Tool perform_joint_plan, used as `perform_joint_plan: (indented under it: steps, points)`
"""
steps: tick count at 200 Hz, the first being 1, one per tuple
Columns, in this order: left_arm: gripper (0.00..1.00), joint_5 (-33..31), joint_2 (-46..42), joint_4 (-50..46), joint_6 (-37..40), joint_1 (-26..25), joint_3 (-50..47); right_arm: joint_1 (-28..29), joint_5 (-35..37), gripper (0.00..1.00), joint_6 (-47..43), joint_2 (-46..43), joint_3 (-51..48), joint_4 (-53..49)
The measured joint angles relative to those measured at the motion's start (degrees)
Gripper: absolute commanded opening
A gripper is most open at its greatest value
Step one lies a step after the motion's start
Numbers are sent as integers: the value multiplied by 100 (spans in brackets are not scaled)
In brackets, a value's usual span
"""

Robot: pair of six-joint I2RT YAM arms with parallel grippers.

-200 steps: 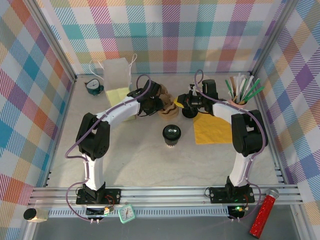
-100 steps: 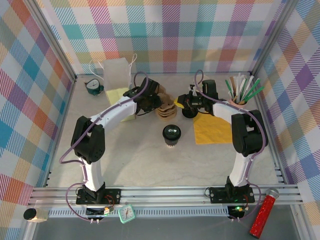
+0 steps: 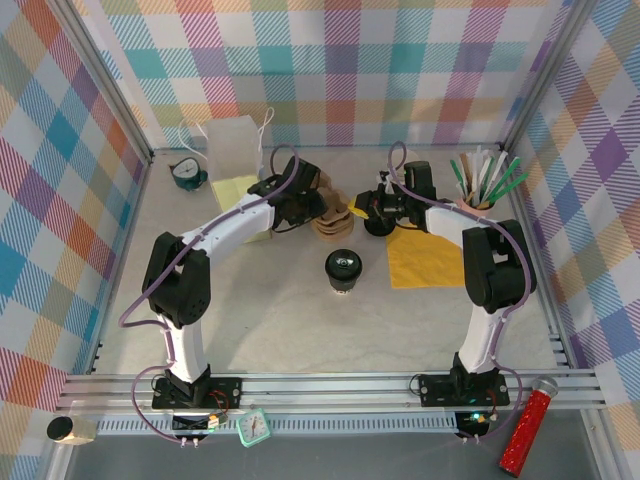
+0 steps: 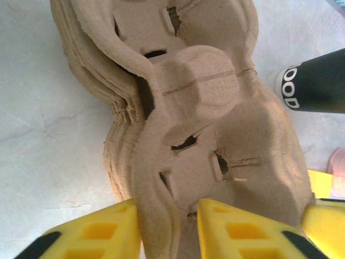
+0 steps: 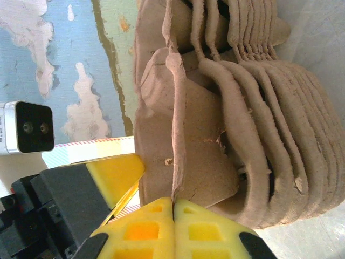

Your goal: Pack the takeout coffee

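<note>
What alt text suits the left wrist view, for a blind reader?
A stack of brown pulp cup carriers on a pale table, its top ridge between the yellow fingers of the left gripper; a black paper cup at right.

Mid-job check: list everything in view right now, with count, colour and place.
takeout coffee: one, black, glossy lid, table centre.
pulp carriers: one stack, brown, just behind the coffee.
second cup: one, black with white lettering, beside the carriers.
napkin: one, orange-yellow, right of the coffee.
paper bag: one, white, back left.
yellow pad: one, yellow, in front of the bag.
teal clocks: two, one back left, one on the front rail.
stick holder: one, green and white sticks, back right.
red tube: one, glittery red, outside front right.
left gripper: one, yellow fingers, part open astride a carrier ridge.
right gripper: one, yellow fingers, pinched on the top carrier's edge.
</note>
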Motion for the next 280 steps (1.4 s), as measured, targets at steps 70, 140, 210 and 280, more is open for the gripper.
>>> perform_joint_plan:
  steps: [70, 140, 210, 280]
  points:
    - [30, 111, -413, 632, -39, -15, -654, 2, 22, 0, -125, 0, -48, -98]
    - [32, 136, -669, 1139, -59, -15, -820, 2, 63, 0, -151, -81, -48, -155]
    - [41, 142, -667, 1019, -94, -17, -1049, 7, 63, 0, -299, -114, -125, -188]
    - [41, 326, -664, 1213, -315, 22, -1309, 15, 63, 18, -452, -4, -129, -234]
